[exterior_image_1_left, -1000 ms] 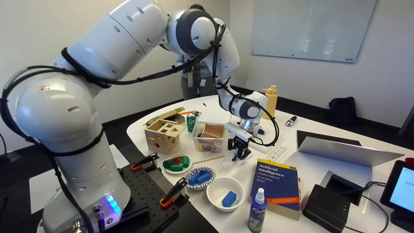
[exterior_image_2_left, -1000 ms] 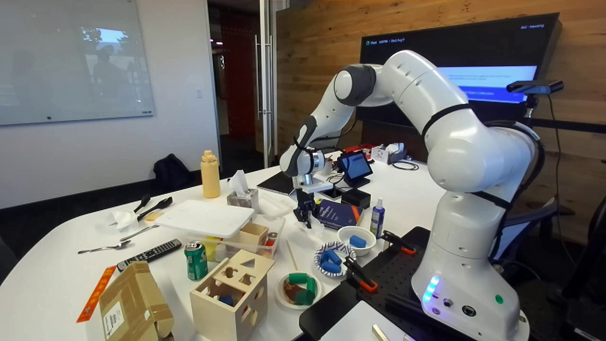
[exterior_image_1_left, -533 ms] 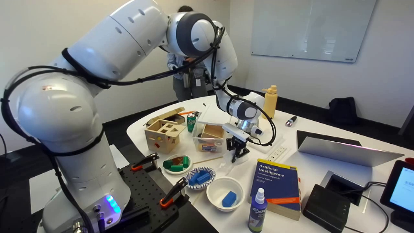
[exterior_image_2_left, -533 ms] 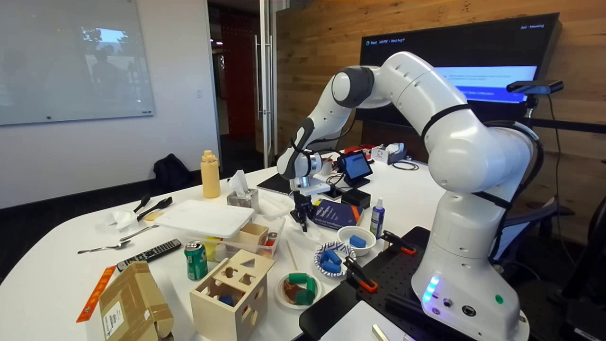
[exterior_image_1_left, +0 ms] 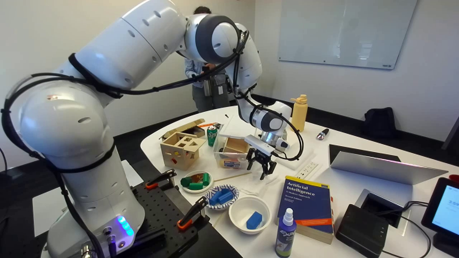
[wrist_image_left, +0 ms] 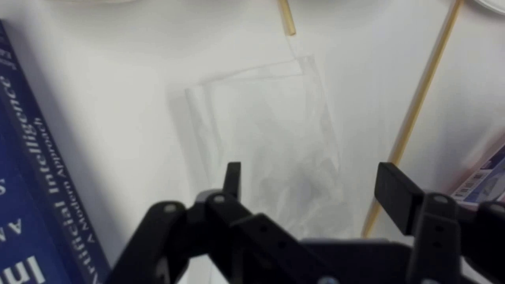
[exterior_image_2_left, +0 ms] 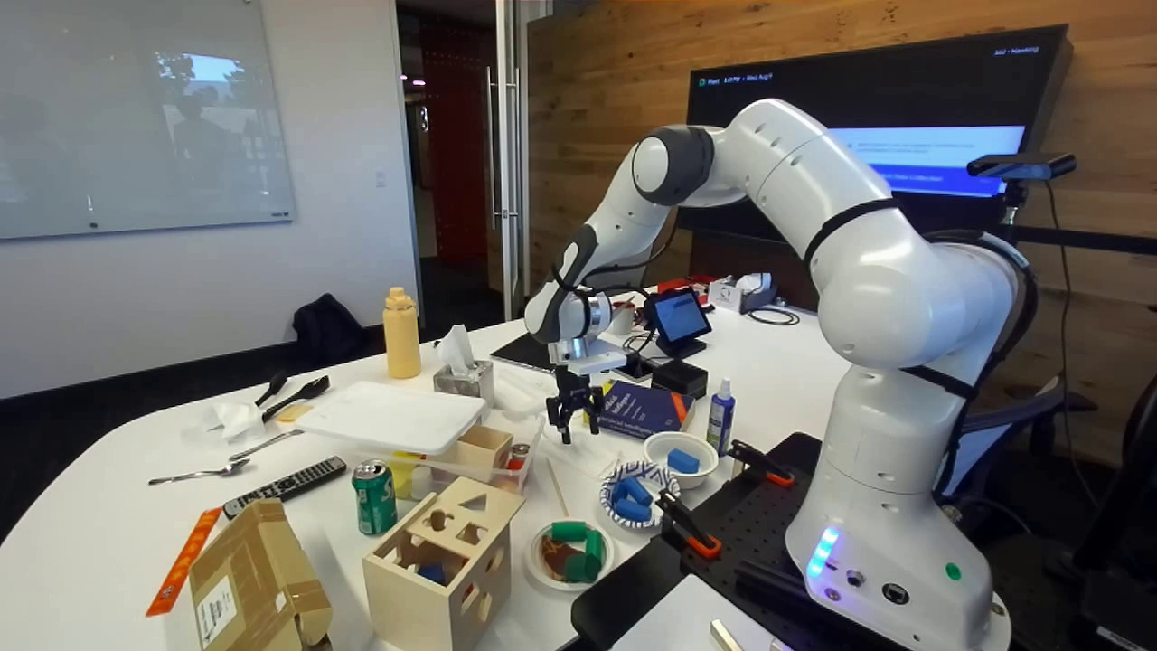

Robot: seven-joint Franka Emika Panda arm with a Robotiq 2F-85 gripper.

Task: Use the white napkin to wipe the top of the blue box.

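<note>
The white napkin [wrist_image_left: 268, 118], thin and see-through with creases, lies spread on the white table in the wrist view; in an exterior view the napkin [exterior_image_1_left: 255, 188] is faint against the tabletop. Over its crumpled end my gripper [wrist_image_left: 311, 185] stands open, and nothing is gripped between its fingers. Both exterior views show the gripper [exterior_image_1_left: 255, 173] just above the table. The blue box, a thick dark blue book with yellow and orange bands, lies flat to one side of the napkin. Its edge [wrist_image_left: 23, 177] shows at the left of the wrist view.
A white bowl [exterior_image_1_left: 238, 211] holding a blue block and a patterned bowl [exterior_image_1_left: 235, 190] stand near the napkin. A spray bottle [exterior_image_1_left: 285, 234] stands upright by the book. A thin wooden stick [wrist_image_left: 424, 83] and a clear plastic container [exterior_image_1_left: 231, 164] lie on the opposite side.
My gripper's fingers have spread apart, having been shut at the napkin a second ago. The arm has shifted slightly away from the book, and the napkin rests lower on the table.
</note>
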